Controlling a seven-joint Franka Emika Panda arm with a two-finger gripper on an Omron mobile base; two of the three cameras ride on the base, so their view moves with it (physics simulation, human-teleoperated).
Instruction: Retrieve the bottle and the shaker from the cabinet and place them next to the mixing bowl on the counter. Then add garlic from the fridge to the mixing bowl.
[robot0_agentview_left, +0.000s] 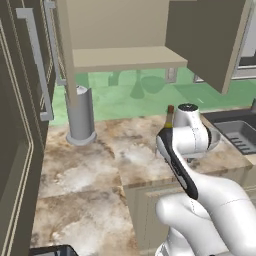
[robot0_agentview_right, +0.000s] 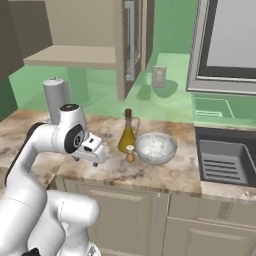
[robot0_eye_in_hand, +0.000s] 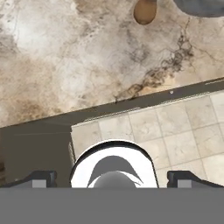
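The bottle (robot0_agentview_right: 128, 134), clear glass with golden liquid and a cork, stands on the counter (robot0_agentview_right: 165, 172) just left of the mixing bowl (robot0_agentview_right: 156, 148). The small orange-brown shaker (robot0_agentview_right: 130, 153) sits in front of the bottle, beside the bowl. My gripper (robot0_agentview_right: 95, 152) hangs left of them over the counter's front edge, pointing down. In the hand view its fingertips (robot0_eye_in_hand: 41, 178) stand wide apart and open, with nothing between them; the shaker (robot0_eye_in_hand: 145, 11) and the bowl's rim (robot0_eye_in_hand: 201, 6) show at the top. The arm hides most of the bottle (robot0_agentview_left: 170, 115) in the left base view. The cabinet shelf (robot0_agentview_left: 125, 57) is bare, and the fridge (robot0_agentview_left: 20, 125) stands at the left.
A tall grey cylinder (robot0_agentview_right: 55, 97) stands at the back left of the counter. A dark sink (robot0_agentview_right: 225, 160) lies right of the bowl. The open cabinet door (robot0_agentview_left: 210, 35) hangs above the counter. Beige floor tiles (robot0_eye_in_hand: 175, 131) lie below the counter edge.
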